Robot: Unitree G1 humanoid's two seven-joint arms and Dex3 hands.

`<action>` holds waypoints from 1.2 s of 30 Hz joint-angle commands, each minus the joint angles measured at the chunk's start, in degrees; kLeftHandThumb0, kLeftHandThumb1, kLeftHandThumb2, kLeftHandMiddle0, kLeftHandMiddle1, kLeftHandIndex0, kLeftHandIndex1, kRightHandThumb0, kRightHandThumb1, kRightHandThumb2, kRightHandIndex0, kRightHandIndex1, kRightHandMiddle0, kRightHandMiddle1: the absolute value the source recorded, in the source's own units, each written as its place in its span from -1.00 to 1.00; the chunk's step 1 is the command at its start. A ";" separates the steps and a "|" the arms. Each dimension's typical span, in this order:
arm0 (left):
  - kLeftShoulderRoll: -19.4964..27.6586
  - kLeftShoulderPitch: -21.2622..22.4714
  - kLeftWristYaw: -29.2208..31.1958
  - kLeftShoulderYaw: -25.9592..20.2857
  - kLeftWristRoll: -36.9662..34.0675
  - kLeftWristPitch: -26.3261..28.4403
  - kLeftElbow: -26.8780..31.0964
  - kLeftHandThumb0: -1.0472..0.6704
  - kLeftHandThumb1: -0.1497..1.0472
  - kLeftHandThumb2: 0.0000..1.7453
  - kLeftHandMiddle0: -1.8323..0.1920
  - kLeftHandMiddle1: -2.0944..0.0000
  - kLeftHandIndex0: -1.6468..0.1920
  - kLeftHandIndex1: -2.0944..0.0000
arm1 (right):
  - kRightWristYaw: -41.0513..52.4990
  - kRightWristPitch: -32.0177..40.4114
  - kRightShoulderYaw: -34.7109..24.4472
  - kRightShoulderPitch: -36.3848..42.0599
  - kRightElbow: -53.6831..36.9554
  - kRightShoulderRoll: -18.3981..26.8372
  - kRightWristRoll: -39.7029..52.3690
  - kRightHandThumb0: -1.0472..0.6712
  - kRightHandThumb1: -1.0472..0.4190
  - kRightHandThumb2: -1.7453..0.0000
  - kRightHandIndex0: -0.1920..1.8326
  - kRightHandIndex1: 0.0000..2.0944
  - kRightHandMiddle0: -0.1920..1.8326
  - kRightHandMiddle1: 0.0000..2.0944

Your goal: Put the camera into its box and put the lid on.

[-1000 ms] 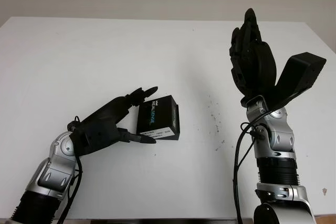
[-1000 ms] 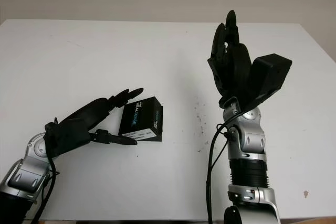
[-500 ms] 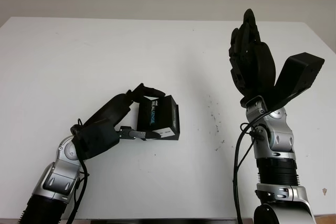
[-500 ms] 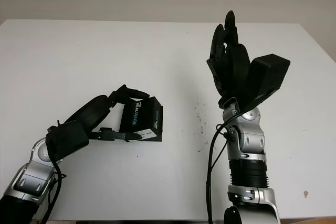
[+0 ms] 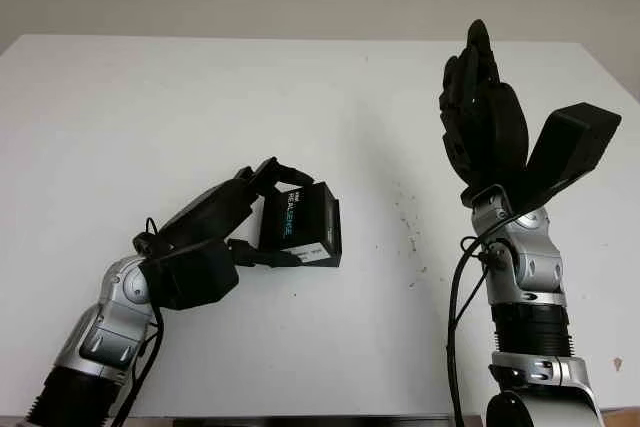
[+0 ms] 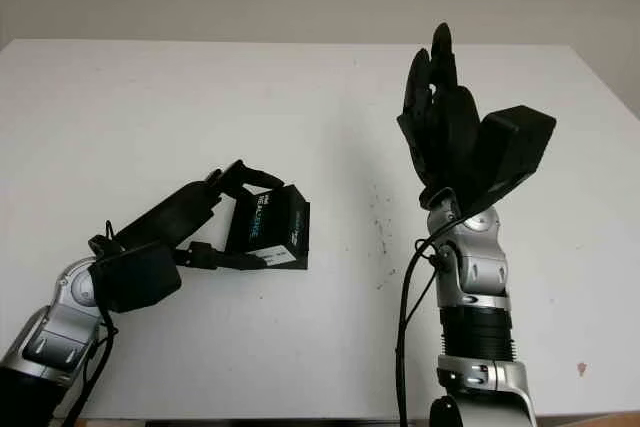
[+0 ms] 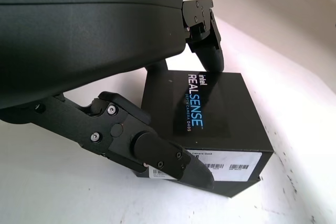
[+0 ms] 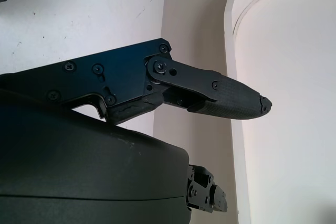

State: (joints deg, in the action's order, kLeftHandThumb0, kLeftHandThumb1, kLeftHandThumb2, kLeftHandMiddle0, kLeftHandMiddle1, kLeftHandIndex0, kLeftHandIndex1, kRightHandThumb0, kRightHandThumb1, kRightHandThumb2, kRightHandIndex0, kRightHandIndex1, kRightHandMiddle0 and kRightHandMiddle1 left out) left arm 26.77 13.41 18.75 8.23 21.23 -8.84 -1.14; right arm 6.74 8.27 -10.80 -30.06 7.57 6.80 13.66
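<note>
A black camera box (image 5: 300, 225) with "RealSense" lettering stands on the white table (image 5: 150, 97), left of the middle, its lid on. My left hand (image 5: 283, 217) is shut on it. The upper fingers (image 7: 206, 51) press on the box's far top edge, and the thumb (image 7: 157, 153) lies along the near side by the white label. The lid looks a little askew on its base. No camera is to be seen outside the box. My right hand (image 5: 482, 112) is held up high over the right side of the table, open and holding nothing.
Small dark specks (image 5: 408, 222) mark the table between the box and the right arm. The table's back edge (image 5: 300, 39) meets a pale wall. The right forearm (image 5: 520, 277) stands upright near the front right.
The left hand has come in from the left and closed on the box, fingers over its top and thumb against its near side. The right hand has hardly moved.
</note>
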 commanded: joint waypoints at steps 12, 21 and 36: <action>-0.97 1.13 -2.87 0.28 1.85 2.67 1.32 0.09 0.93 -0.94 0.54 -0.64 0.57 -0.39 | -0.09 -0.11 0.43 0.07 -1.64 -0.05 0.41 -0.65 -1.00 0.28 -1.00 -1.00 -1.00 -1.00; -1.86 3.36 2.26 -1.25 -3.79 11.30 8.89 0.09 0.88 -0.94 0.48 -0.60 0.50 -0.40 | -0.99 -0.12 1.36 0.35 -1.75 -0.18 -0.60 -0.66 -1.00 0.24 -1.00 -1.00 -1.00 -1.00; -0.11 8.35 7.47 -2.69 -8.44 19.58 15.19 0.07 0.85 -0.94 0.39 -0.48 0.47 -0.41 | -0.75 -0.82 1.43 0.83 -0.95 -0.87 -0.61 -0.65 -1.00 0.25 -1.00 -1.00 -1.00 -1.00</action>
State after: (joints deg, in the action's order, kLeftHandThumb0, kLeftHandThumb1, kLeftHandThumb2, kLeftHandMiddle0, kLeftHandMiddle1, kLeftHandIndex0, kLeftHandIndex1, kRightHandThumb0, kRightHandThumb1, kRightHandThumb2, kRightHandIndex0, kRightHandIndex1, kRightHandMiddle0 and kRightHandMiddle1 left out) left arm 26.22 20.25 25.93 5.99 13.03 10.68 13.12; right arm 5.84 8.30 -9.46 -29.47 6.94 5.99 13.08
